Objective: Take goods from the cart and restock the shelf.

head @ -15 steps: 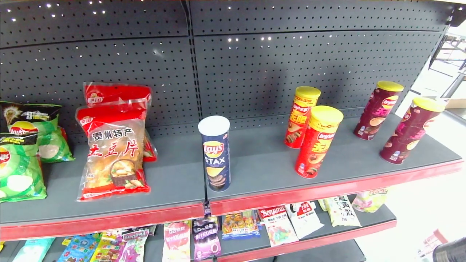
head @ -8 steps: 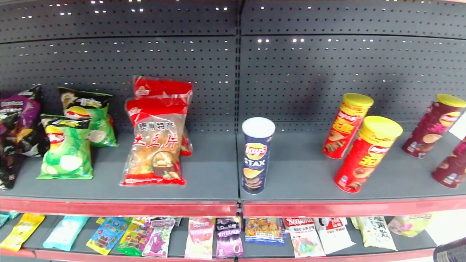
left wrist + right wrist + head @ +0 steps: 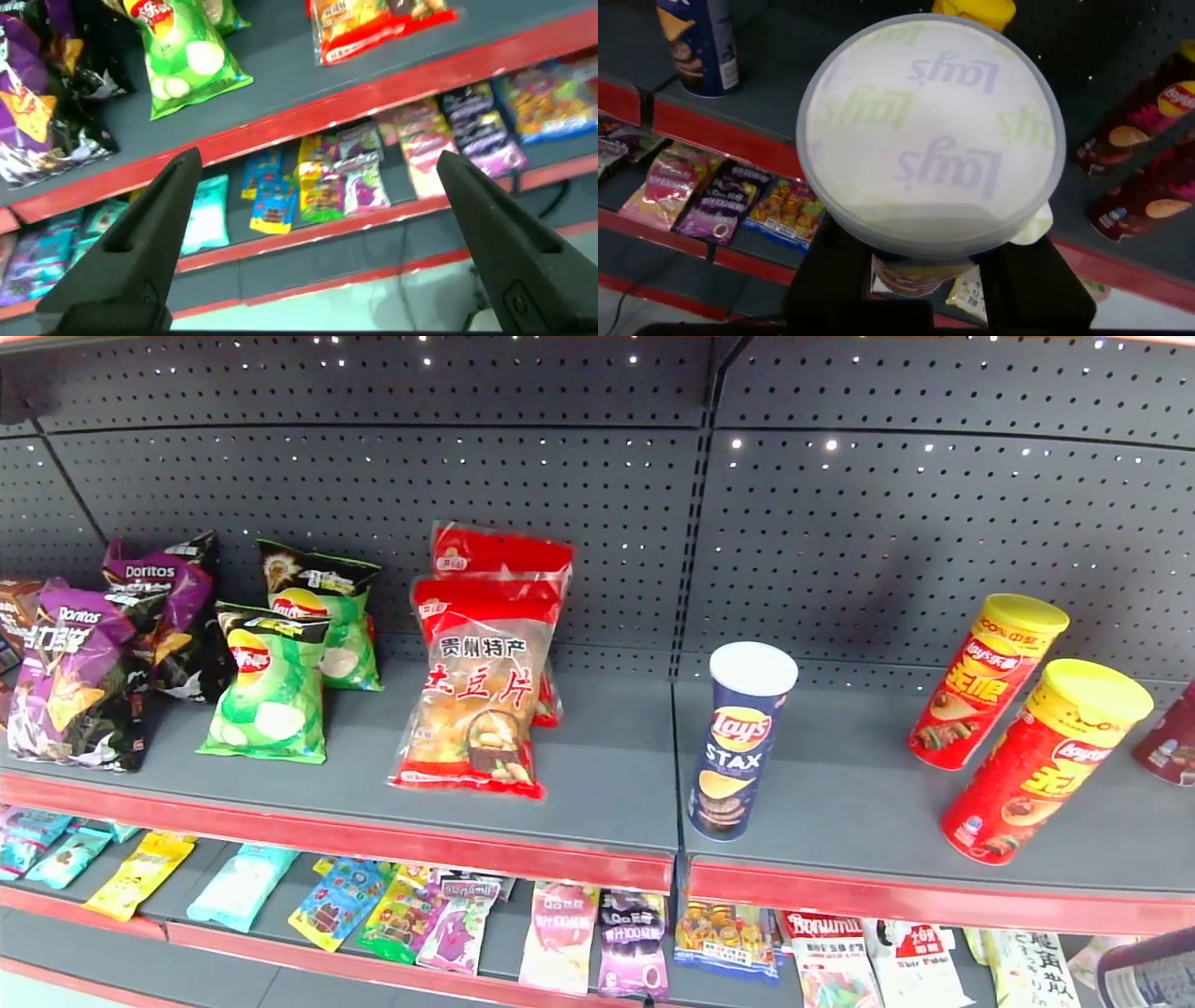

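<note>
My right gripper is shut on a chip can, seen from above by its pale translucent lid; the can's dark body shows at the lower right corner of the head view, below and in front of the shelf. A matching navy can stands alone near the shelf's front edge by the divider. In the left wrist view my left gripper hangs open with nothing between its fingers, in front of the lower shelves.
Two red yellow-lidded cans stand right of the navy can, with a maroon can at the edge. To the left are red snack bags, green bags and purple bags. Candy packets fill the lower shelf.
The head camera has swung left, so the whole shelf has shifted right in the picture and the purple bags have come into view. The held can stays at the lower right corner.
</note>
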